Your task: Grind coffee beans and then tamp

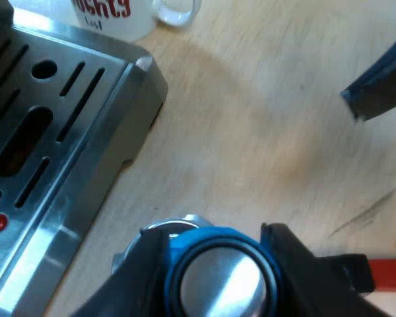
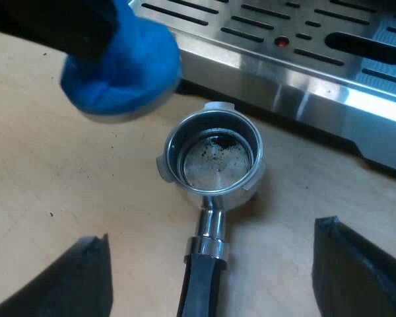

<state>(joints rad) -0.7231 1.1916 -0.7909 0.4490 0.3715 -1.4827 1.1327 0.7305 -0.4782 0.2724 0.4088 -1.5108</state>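
Our left hand (image 1: 216,267) grips the blue tamper (image 1: 219,284) near the holder (image 2: 214,158) on the tabletop (image 2: 59,191); our right hand (image 2: 218,271) is wide open and empty.

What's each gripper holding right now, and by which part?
The left gripper is shut on the blue tamper, one finger on each side of its blue body. The right gripper holds nothing; it is open above the holder's handle.
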